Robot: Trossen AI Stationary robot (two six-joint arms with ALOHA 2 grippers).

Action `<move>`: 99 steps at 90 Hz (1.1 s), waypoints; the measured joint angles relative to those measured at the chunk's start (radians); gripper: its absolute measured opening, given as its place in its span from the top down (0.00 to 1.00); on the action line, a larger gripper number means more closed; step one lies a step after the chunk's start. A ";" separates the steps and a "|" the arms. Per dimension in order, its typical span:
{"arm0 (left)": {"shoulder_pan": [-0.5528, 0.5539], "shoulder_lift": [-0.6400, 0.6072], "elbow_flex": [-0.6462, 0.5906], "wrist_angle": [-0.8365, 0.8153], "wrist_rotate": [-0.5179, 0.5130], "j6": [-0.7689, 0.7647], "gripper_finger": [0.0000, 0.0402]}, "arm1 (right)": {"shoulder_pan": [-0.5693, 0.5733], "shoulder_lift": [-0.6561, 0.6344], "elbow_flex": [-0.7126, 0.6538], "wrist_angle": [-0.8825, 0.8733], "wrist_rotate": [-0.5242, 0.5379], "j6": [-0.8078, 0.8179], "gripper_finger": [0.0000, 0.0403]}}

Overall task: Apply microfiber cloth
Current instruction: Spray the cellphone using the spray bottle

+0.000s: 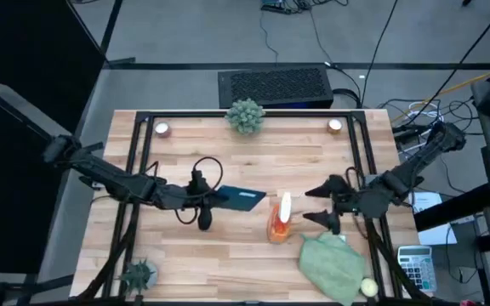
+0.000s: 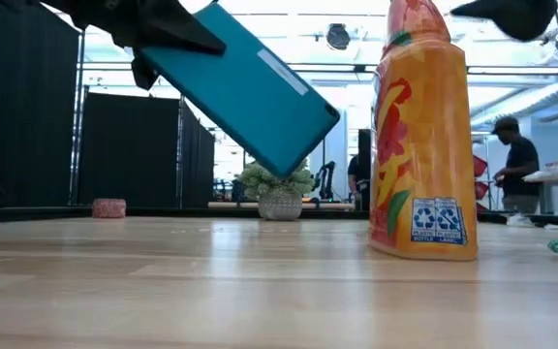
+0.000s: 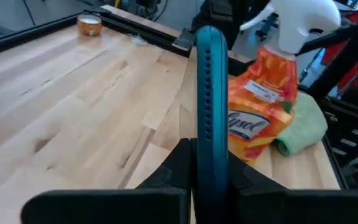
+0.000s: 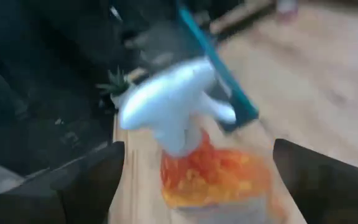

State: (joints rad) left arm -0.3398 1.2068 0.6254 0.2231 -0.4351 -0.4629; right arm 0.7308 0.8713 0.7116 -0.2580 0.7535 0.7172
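Observation:
My left gripper is shut on a teal tablet, which hangs over the middle of the table. In the low view the tablet is well above the wood. An orange spray bottle with a white head stands upright just right of it. My right gripper is open, level, on the bottle's right side; in its wrist view the bottle stands ahead, between the spread fingers, with a gap on each side. The pale green microfiber cloth lies crumpled on the table by the near right edge. My left gripper pinches the tablet's two flat faces between its two fingers at the end nearest the table's left. The fingers come in level from the left. The tablet is lifted clear and tilted, its free end sloping down toward the bottle.
A round spiky plant ball stands at the far edge between two small candles. A small spiky plant is at the near left, and a yellow ball lies beside the cloth. A black frame rims the table.

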 joint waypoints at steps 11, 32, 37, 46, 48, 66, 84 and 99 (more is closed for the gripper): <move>0.013 0.000 0.000 0.000 0.000 0.000 0.98 | 0.083 0.049 0.000 -0.002 0.146 -0.049 0.03; 0.052 0.000 0.000 0.003 0.029 -0.001 0.98 | 0.130 0.246 0.000 0.013 0.359 -0.023 0.03; 0.060 0.000 0.000 0.005 0.048 -0.001 0.98 | 0.113 0.292 0.000 0.048 0.369 -0.027 0.03; 0.076 0.000 0.000 0.012 0.068 0.002 0.98 | 0.079 0.368 0.000 0.129 0.366 -0.067 0.03; 0.078 0.000 0.000 0.014 0.068 0.003 0.98 | 0.076 0.383 0.000 0.144 0.366 -0.074 0.03; 0.115 0.001 0.000 0.034 0.092 0.005 0.98 | 0.067 0.413 0.000 0.187 0.363 -0.114 0.03; 0.147 0.001 0.000 0.065 0.134 0.005 0.98 | 0.021 0.386 0.000 0.188 0.327 -0.169 0.03; 0.167 0.001 0.000 0.087 0.137 0.012 0.98 | -0.060 0.389 0.000 0.260 0.172 -0.237 0.03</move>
State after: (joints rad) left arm -0.1725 1.2076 0.6254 0.3098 -0.2981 -0.4513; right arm 0.6707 1.2603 0.7113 0.0021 0.9251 0.4800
